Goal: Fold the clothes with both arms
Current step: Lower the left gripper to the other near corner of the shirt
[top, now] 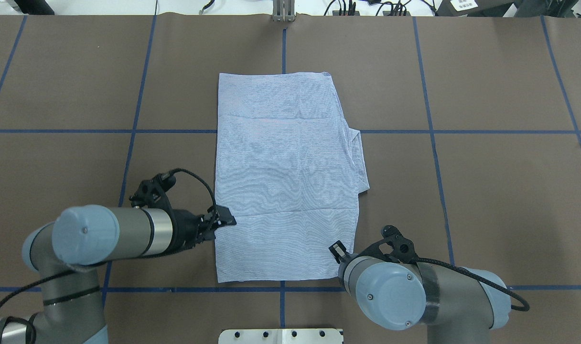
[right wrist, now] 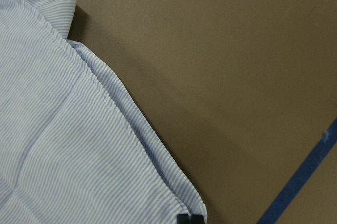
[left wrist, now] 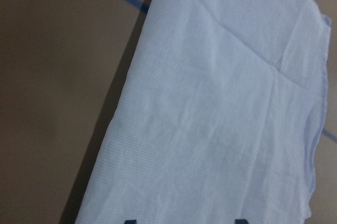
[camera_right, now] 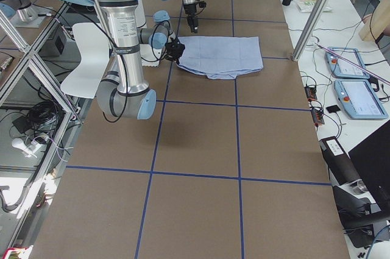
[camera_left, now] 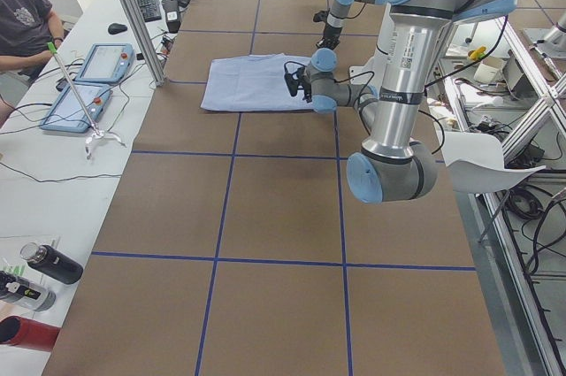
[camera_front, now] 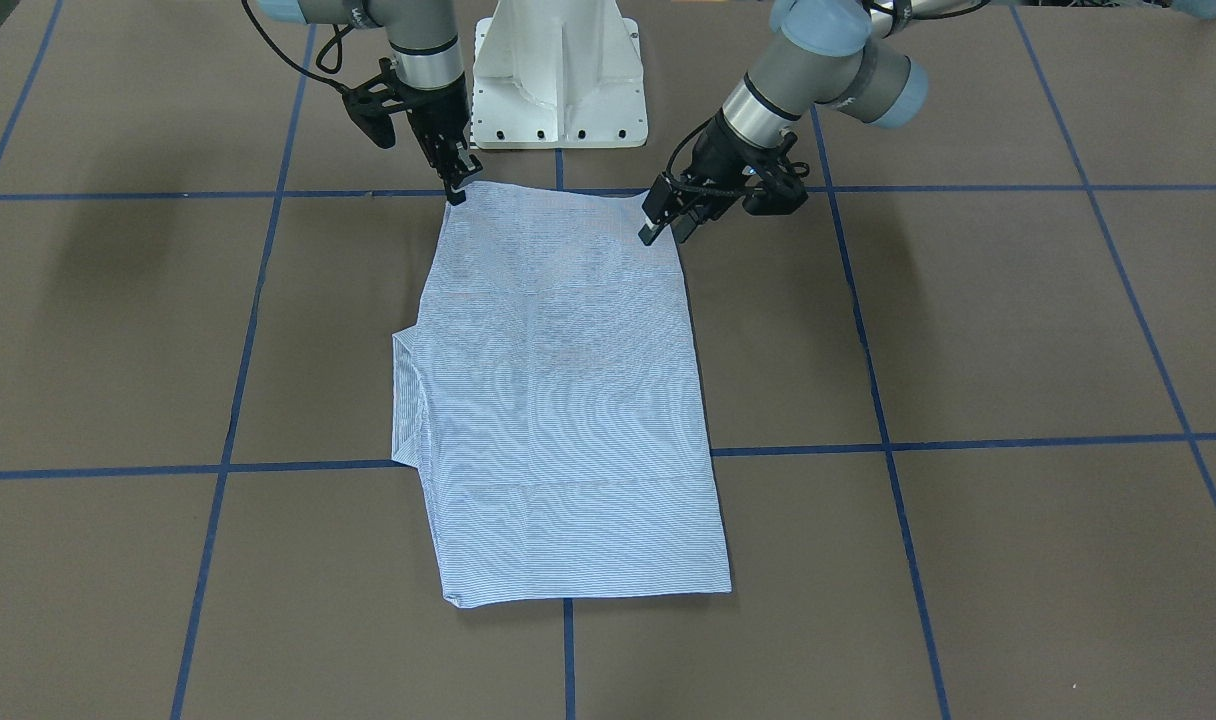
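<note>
The light blue striped shirt (camera_front: 568,400) lies folded into a flat rectangle in the middle of the table, with a sleeve fold sticking out on one side (top: 360,162). My left gripper (camera_front: 661,228) hovers over the shirt's near edge (top: 223,220). In the left wrist view its fingertips (left wrist: 130,221) stand wide apart over the cloth (left wrist: 221,118), so it is open. My right gripper (camera_front: 456,188) is at the shirt's other near corner (top: 338,248). In the right wrist view it (right wrist: 188,217) is shut at the hem corner of the shirt (right wrist: 63,145).
The white pedestal base (camera_front: 558,80) stands just behind the shirt's near edge. Blue tape lines (top: 434,143) grid the brown table. Tablets (camera_left: 97,62) and a seated person (camera_left: 22,22) are beyond the far side, and bottles (camera_left: 49,263) stand on the side bench.
</note>
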`<state>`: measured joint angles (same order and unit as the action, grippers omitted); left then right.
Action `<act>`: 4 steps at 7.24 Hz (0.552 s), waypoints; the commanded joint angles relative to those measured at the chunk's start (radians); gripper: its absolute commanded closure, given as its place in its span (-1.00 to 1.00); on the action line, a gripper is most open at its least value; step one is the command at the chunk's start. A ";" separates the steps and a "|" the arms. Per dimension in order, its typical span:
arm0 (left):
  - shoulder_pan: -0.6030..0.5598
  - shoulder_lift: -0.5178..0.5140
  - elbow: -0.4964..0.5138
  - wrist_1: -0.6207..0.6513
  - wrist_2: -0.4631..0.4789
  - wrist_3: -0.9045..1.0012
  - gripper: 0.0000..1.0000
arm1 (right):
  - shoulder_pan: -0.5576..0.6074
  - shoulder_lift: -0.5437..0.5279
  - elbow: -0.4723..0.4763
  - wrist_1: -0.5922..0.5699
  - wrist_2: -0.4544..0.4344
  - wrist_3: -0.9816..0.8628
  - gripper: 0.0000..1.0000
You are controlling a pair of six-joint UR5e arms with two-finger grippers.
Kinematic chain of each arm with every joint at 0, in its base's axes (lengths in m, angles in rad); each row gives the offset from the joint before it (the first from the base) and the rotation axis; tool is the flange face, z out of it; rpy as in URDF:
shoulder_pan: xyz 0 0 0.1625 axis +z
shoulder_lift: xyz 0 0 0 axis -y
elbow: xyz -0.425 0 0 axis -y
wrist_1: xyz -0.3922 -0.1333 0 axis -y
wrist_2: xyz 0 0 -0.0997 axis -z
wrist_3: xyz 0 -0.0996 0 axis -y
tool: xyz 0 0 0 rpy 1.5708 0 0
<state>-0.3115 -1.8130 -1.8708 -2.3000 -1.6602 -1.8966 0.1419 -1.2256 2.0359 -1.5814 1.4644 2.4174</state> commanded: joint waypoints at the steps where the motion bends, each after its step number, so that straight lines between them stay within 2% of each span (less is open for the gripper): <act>1: 0.092 0.035 -0.013 0.011 0.036 -0.059 -0.31 | -0.001 -0.003 0.003 0.000 0.001 0.000 1.00; 4: 0.152 0.050 -0.011 0.017 0.057 -0.094 -0.19 | 0.001 -0.003 0.010 0.000 0.001 0.000 1.00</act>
<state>-0.1825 -1.7658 -1.8830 -2.2839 -1.6177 -1.9839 0.1413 -1.2282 2.0449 -1.5815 1.4650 2.4175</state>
